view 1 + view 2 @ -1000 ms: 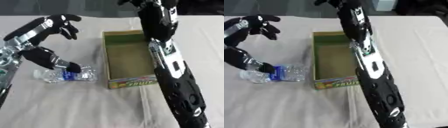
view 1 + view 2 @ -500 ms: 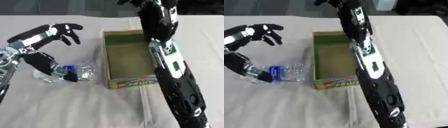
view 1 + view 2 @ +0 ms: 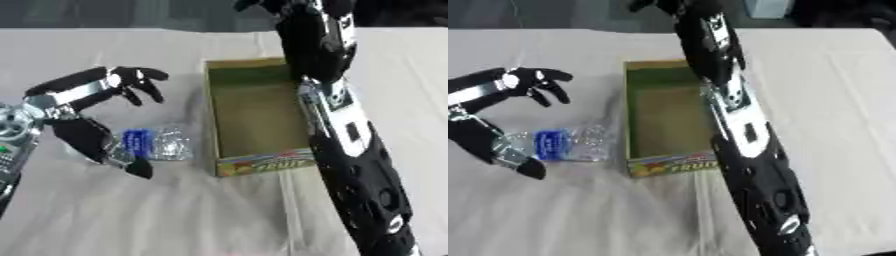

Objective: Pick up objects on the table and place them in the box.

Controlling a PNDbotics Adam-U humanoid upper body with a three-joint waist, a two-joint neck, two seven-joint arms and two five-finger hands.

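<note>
A crushed clear plastic bottle with a blue label lies on its side on the white cloth, just left of the box. The open cardboard box has a printed near wall, and its floor is bare. My left hand hangs open over the bottle. Its fingers spread beyond the bottle and its thumb lies at the bottle's left end. My right arm runs up along the box's right wall. The right hand is cut off by the top edge.
A white cloth covers the table, with bare cloth in front of the box and at the far left. The right arm stands over the box's right side and far corner.
My left hand has come nearer and lower around the bottle, and its thumb has slid toward the bottle's near-left side. The bottle, the box and the right arm have stayed put.
</note>
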